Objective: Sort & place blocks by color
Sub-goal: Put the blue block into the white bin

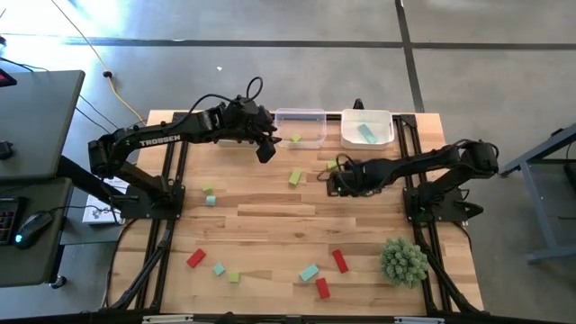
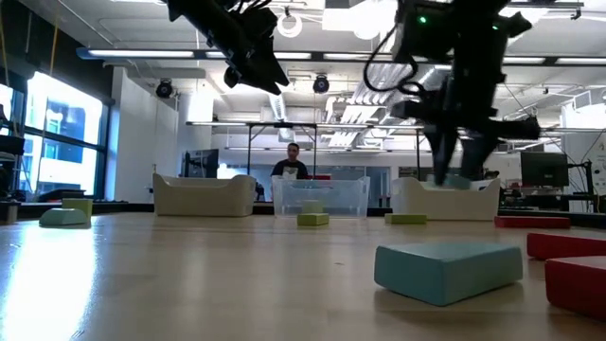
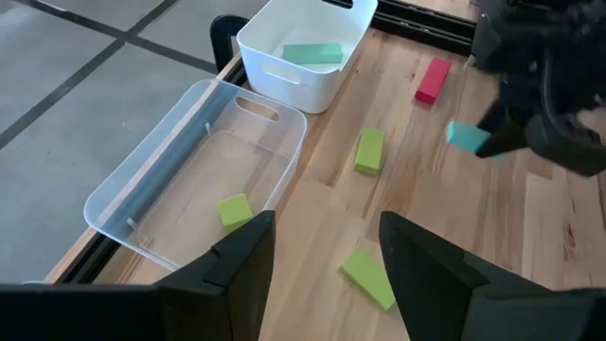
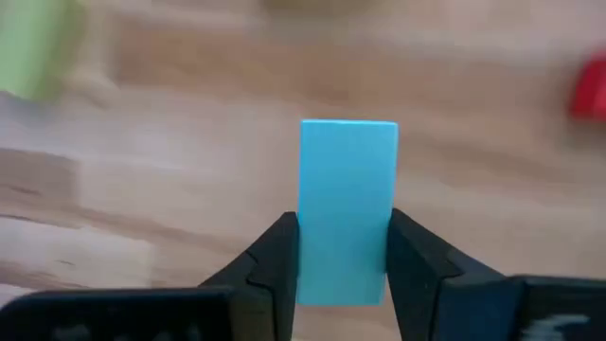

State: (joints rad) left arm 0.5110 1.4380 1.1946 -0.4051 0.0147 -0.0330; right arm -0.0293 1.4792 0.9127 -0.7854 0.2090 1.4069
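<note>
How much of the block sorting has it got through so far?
Barely started. One yellow-green block lies in the clear bin and one teal block in the white bin. The right gripper grips another teal block. The left gripper hovers open. About a dozen blocks remain on the table.

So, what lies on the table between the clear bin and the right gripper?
In the high view, a yellow-green block lies between the clear bin and the right gripper, which grips a teal block. That yellow-green block lies close to the gripper.
</note>
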